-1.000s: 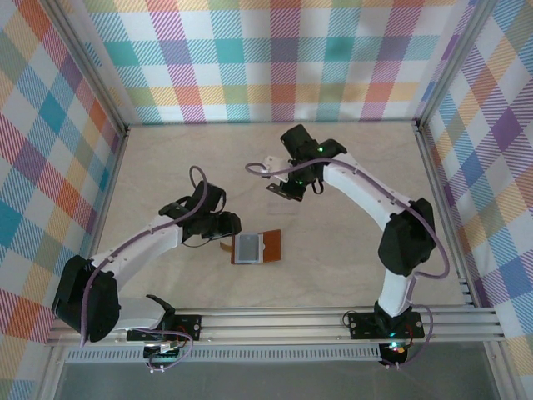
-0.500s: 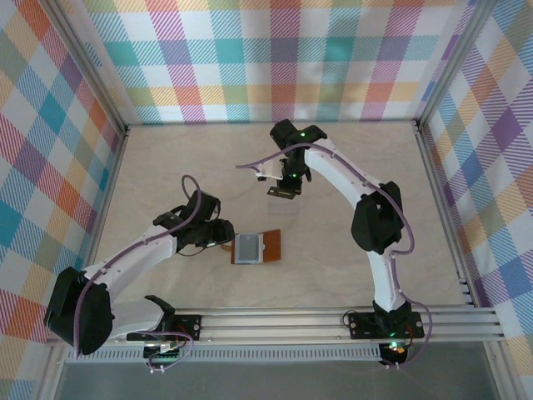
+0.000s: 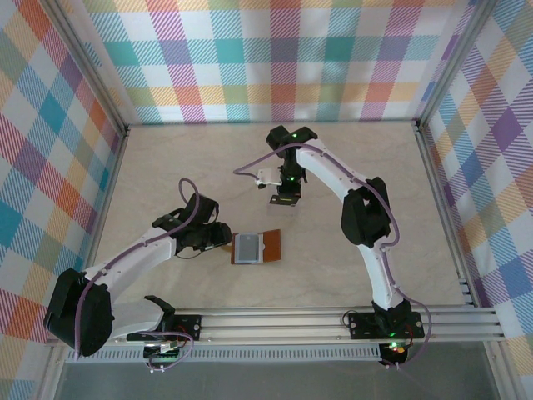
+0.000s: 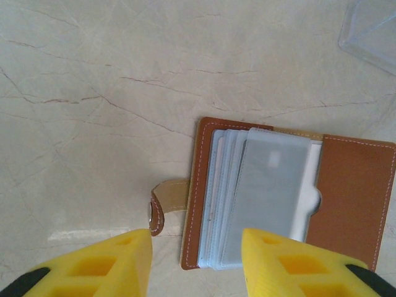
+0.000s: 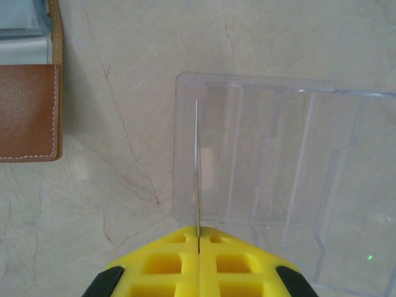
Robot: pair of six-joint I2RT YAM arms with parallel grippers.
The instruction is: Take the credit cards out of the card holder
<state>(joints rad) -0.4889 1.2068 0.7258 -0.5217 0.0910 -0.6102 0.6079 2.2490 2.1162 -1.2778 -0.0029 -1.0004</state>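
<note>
The card holder (image 3: 256,247) lies open on the table, brown leather with a strap tab (image 4: 166,201) at its left. Its grey clear-plastic pockets (image 4: 266,198) are fanned out, and the credit cards inside them show as pale grey sheets. My left gripper (image 4: 198,263) stands open just above the holder's near left corner, one yellow finger (image 4: 117,263) beside the strap and the other over the pockets. My right gripper (image 5: 198,235) is shut on a thin credit card (image 5: 197,167), seen edge-on, held over a clear plastic tray (image 5: 284,173).
The clear tray (image 4: 371,31) lies on the marble-look tabletop just beyond the holder, whose brown flap (image 5: 28,111) is near its left side. Plaid walls and aluminium rails (image 3: 275,321) enclose the table.
The right arm's elbow has swung left and folded up while its gripper stayed over the tray with the card. The left gripper has dropped slightly toward the holder's left edge.
</note>
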